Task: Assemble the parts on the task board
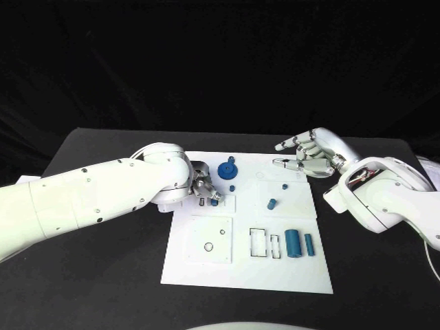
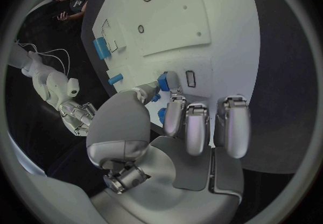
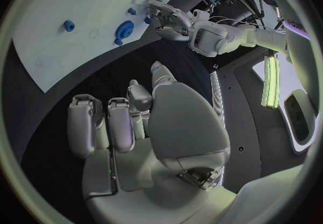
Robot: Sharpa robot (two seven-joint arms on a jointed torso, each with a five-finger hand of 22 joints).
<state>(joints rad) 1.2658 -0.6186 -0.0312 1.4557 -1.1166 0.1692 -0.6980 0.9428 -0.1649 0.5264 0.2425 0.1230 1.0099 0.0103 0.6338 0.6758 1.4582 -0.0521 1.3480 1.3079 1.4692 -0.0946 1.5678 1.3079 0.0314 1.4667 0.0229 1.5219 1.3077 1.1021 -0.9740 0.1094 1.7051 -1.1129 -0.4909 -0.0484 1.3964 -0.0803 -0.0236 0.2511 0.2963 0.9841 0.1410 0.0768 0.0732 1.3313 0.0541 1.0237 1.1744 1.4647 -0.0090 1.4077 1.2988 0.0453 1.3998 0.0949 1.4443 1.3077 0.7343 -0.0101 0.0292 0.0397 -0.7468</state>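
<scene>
At about ten o'clock on the white board (image 1: 205,271), the left hand (image 1: 202,187) is pinching a small blue peg (image 2: 163,82) between thumb and finger. Being small, stiff and probably slick, it is best gripped across its sides. The right hand (image 1: 312,155) is hovering open and empty at two o'clock, near the blue gear (image 1: 227,170).

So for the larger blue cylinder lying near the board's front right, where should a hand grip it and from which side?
Judging from the head view, the larger blue cylinder lies flat on the task board, a slimmer blue piece close beside it. Probably best from above, fingers pinching its long sides mid-length, the right hand nearer. The narrow gap toward the slimmer piece could crowd one finger.
</scene>
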